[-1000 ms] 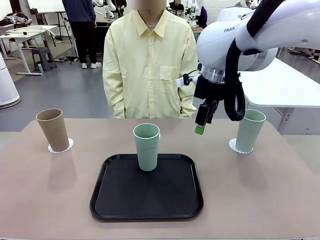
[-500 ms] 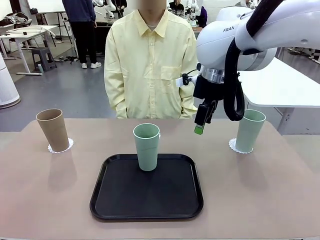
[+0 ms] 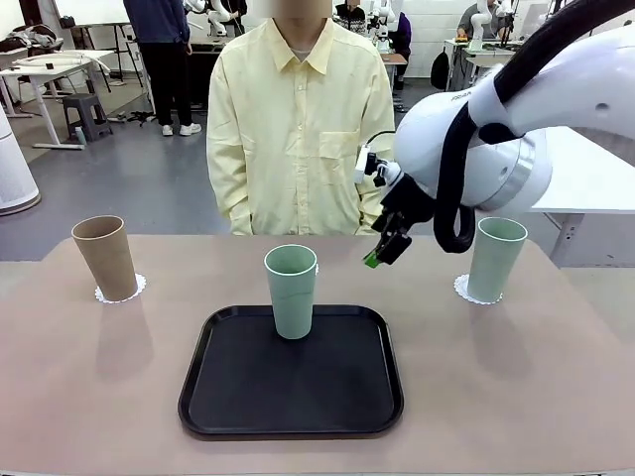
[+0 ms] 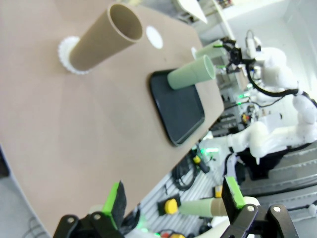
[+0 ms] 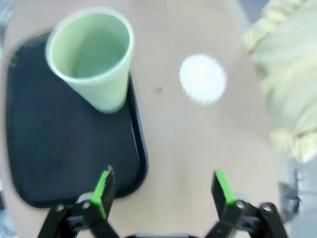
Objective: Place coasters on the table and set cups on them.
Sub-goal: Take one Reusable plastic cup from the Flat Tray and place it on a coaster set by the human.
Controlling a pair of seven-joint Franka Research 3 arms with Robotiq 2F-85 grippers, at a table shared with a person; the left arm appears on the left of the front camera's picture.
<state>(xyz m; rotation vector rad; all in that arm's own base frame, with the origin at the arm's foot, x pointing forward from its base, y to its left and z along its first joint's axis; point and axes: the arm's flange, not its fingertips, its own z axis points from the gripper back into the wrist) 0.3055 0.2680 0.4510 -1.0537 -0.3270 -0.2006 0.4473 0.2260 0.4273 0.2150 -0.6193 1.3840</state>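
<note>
You're in a robotics lab, an open workroom. A white robot arm (image 3: pixel 427 139) reaches over the beige tabletop (image 3: pixel 516 397), and behind it you see bare grey floor (image 3: pixel 129 188), white worktables (image 3: pixel 40 71), a stool (image 3: pixel 87 111) and a person standing (image 3: pixel 164 50).

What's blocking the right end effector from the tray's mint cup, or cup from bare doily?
Nothing visible. Open right end effector has clear air to the pale mint green plastic tumbler; bare round white paper doily lies beside the black tray.
</note>
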